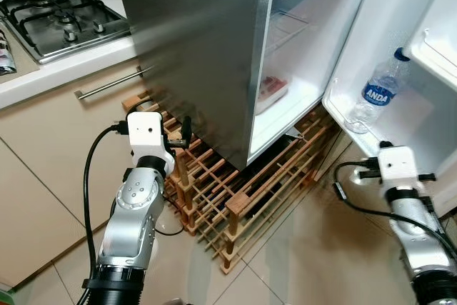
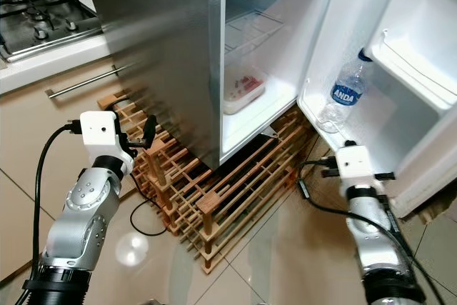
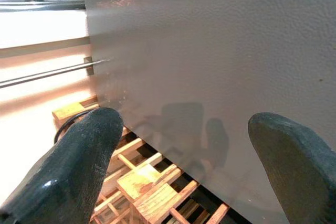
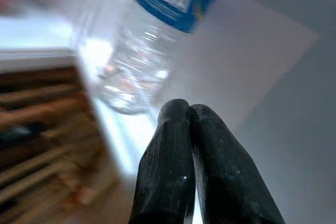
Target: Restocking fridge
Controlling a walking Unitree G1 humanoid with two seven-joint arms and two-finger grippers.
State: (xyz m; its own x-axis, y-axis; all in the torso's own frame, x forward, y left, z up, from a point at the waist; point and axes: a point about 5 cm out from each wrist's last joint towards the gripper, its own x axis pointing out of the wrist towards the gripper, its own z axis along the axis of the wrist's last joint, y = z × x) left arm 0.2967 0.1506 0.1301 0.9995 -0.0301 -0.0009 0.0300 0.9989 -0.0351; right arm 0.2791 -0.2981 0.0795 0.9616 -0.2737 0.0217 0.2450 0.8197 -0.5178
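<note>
- The fridge (image 1: pixel 200 48), taken here as the landmark, is seen standing with its door (image 1: pixel 400 26) swung wide open, so that the door shelves and the inner compartment can be reached.
- A water bottle (image 1: pixel 377 93) with a blue label is seen standing, slightly tilted, in the lower door shelf (image 1: pixel 343 116) of the fridge; it is judged to have been stocked there already, the shelf rail keeping it from tipping out.
- The right hand (image 4: pixel 184 156) is held just below and in front of that door shelf, with its two black fingers pressed together and nothing between them.
- The left hand (image 3: pixel 184 156) is held beside the fridge's grey outer side wall, its fingers spread wide and empty, probably kept clear of the work.
- A tray of reddish food (image 1: pixel 273 91) is seen lying on the fridge's lowest inner shelf.
- A wooden rack (image 1: pixel 235 191) is seen under the fridge, lifting it off the tiled floor.
- A gas hob (image 1: pixel 61 23) is set in the kitchen counter to the fridge's left.
</note>
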